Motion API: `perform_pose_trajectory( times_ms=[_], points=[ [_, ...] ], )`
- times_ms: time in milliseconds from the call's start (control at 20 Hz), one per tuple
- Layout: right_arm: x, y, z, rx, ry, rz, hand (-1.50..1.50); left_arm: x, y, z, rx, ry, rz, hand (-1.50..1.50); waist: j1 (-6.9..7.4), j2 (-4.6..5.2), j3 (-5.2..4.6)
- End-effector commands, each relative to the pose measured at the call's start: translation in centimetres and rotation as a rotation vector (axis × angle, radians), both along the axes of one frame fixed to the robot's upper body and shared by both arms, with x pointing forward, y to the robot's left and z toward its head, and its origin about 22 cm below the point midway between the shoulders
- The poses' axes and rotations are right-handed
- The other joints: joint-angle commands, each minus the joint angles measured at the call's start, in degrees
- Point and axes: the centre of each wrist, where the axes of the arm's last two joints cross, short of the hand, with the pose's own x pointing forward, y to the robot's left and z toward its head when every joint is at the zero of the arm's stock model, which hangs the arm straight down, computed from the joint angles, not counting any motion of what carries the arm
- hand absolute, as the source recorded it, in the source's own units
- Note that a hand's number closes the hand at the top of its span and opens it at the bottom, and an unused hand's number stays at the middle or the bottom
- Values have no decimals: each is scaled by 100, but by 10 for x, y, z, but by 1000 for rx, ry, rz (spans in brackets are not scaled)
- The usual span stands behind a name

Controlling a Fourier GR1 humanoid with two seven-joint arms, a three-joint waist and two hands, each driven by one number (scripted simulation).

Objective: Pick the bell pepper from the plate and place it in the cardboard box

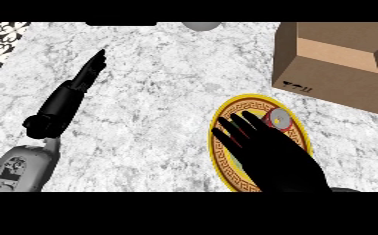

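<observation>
A yellow-rimmed patterned plate (244, 103) lies on the marble counter at the lower right. On it I see part of the bell pepper (280, 119), red with a pale grey round face, just right of my fingertips. My right hand (277, 156) hovers over the plate with fingers straight and spread, covering most of the plate's middle. The cardboard box (328, 64) stands at the upper right, its top open. My left hand (88, 71) rests on the counter at the left, fingers straight and pointing away from me.
A grey round object (201, 26) sits at the counter's far edge, top centre. A patterned strip (11, 36) shows at the far left edge. Bare marble counter (162, 104) lies between the two arms.
</observation>
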Motion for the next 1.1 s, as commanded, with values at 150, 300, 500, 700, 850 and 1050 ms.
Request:
perform_pose_trajectory(
  times_ms=[150,300,500,700,850,1050],
  points=[
    [13,-11,-17,-41,-47,-28,-150,4,0,10,0,-15,12,0,-23,7,2],
    [24,13,-22,-25,-52,-30,-150,-15,-9,-6,6,-18,5,0,16,4,1],
    [25,17,-50,-87,-48,-43,-150,-12,12,-18,1,-2,0,0,5,9,0],
    [28,12,-43,-114,-72,-59,-150,1,2,-6,5,-6,-4,0,-11,4,1],
    [37,5,-51,-92,-79,-65,-150,-9,-2,-4,5,-1,-7,0,1,3,1],
    [41,6,-63,-63,-29,-39,-150,-1,21,-20,-12,6,2,0,-9,9,0]
  ],
)
